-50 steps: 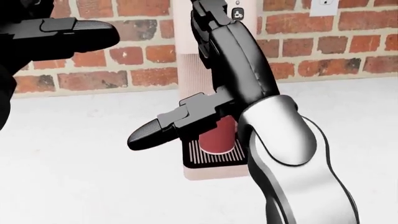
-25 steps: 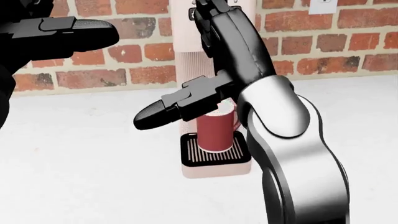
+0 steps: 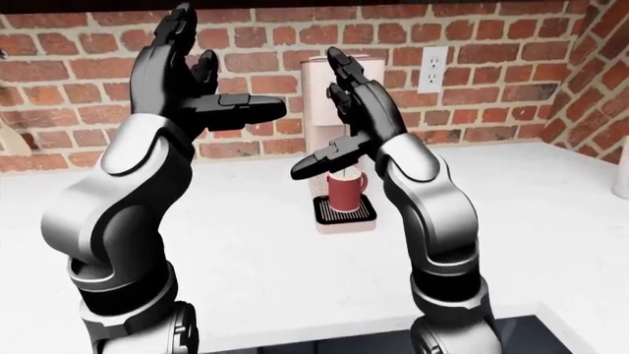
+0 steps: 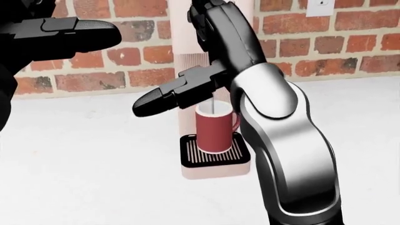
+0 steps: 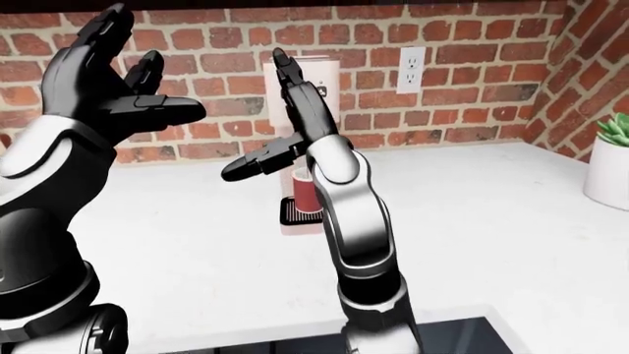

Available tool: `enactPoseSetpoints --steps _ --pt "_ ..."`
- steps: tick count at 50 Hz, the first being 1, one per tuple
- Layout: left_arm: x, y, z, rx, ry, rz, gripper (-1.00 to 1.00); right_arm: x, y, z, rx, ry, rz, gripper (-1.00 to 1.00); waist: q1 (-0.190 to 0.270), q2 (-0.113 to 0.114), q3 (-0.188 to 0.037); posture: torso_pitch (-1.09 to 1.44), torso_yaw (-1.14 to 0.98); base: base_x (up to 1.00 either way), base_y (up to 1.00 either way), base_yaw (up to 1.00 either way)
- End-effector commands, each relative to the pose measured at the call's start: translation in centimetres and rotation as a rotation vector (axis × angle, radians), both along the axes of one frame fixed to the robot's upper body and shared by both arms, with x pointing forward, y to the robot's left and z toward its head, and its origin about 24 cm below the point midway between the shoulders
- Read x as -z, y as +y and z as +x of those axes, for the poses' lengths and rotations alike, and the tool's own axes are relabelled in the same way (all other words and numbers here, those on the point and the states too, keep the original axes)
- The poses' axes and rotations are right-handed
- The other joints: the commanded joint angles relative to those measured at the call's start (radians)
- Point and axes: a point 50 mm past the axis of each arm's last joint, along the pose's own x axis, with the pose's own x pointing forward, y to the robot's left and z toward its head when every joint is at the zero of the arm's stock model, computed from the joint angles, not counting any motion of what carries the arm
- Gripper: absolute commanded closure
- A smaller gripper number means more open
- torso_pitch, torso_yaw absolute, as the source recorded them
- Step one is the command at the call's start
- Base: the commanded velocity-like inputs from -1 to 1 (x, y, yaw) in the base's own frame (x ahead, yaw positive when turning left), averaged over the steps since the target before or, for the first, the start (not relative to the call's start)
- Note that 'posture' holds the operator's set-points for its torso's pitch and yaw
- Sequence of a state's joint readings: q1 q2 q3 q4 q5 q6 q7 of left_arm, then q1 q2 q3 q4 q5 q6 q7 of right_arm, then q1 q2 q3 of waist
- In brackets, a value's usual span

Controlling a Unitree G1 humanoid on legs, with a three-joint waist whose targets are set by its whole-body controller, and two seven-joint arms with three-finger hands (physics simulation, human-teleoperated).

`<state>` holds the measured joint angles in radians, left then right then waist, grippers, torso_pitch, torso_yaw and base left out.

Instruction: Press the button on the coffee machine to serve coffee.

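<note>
Only the two eye views show a potted plant (image 5: 611, 158) beside the wall.

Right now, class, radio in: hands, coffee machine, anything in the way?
Right hand open, fingers up against the coffee machine. Left hand open, raised clear. Red mug on the drip tray, thin stream falling in. Nothing in the way.

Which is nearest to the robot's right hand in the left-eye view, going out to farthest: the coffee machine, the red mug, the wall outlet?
From the right hand:
1. Coffee machine, directly behind the fingers, at the brick wall.
2. Red mug, just below the hand, on the machine's drip tray.
3. Wall outlet, off to the view's right, on the wall.
</note>
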<state>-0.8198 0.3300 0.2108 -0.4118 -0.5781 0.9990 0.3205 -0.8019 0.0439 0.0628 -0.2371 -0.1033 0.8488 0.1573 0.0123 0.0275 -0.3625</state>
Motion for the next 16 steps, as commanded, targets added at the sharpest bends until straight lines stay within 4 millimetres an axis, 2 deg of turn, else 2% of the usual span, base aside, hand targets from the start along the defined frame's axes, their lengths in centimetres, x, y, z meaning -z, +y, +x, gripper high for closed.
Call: enactPoseSetpoints --steps 1,16 --pt "-1.36 0.15 -0.36 -0.007 -0.069 -0.008 -1.00 -1.56 -0.12 -0.12 0.009 -0.079 0.017 -1.00 0.001 0.003 -0.001 -0.58 0.00 0.00 0.00 0.00" --pt "-1.32 0.04 -0.37 -0.005 -0.067 -0.008 -1.00 -1.21 0.01 0.24 0.006 -0.069 0.013 -1.00 0.005 -0.001 0.003 -0.58 0.00 0.00 0.00 0.00"
